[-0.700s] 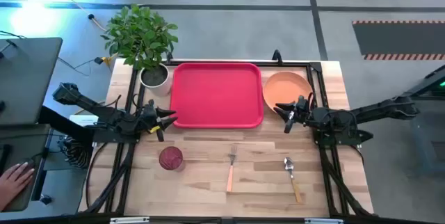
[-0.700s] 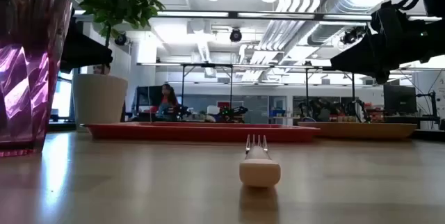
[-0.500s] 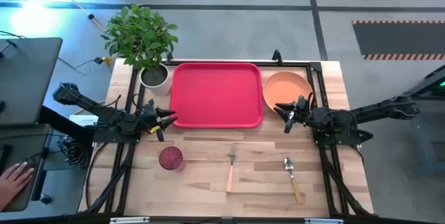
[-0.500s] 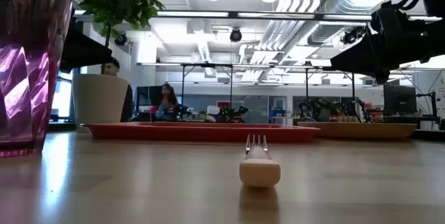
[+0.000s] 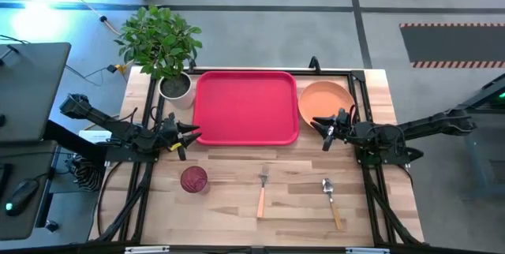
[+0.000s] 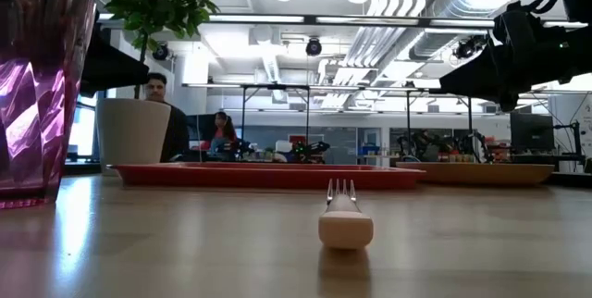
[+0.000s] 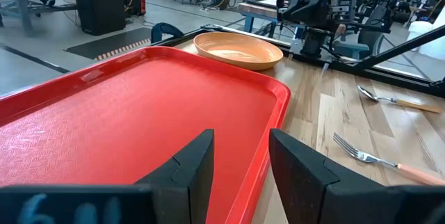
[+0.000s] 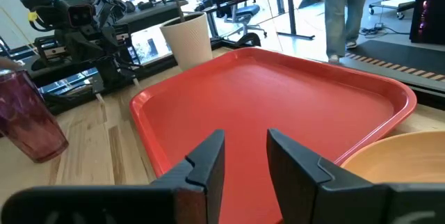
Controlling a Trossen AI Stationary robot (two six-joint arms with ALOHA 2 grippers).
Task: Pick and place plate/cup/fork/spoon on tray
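Left gripper (image 5: pixel 188 136): jaws apart, empty, at tray's (image 5: pixel 245 106) left edge.
Right gripper (image 5: pixel 325 132): jaws apart, empty, beside plate (image 5: pixel 325 99), the nearest target.
Cup (image 5: pixel 193 179): near-left.
Fork (image 5: pixel 262 192), spoon (image 5: pixel 331 199): handles pointing near.
Writing: apparently none readable.

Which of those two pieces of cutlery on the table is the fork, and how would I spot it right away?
Start at the big red tray at the back of the wooden table. On the bare wood in front of it lie two slim utensils side by side; the fork is the one nearer the dark red cup. It has pointed silver tines and a longer orange handle, while the spoon ends in a rounded bowl.
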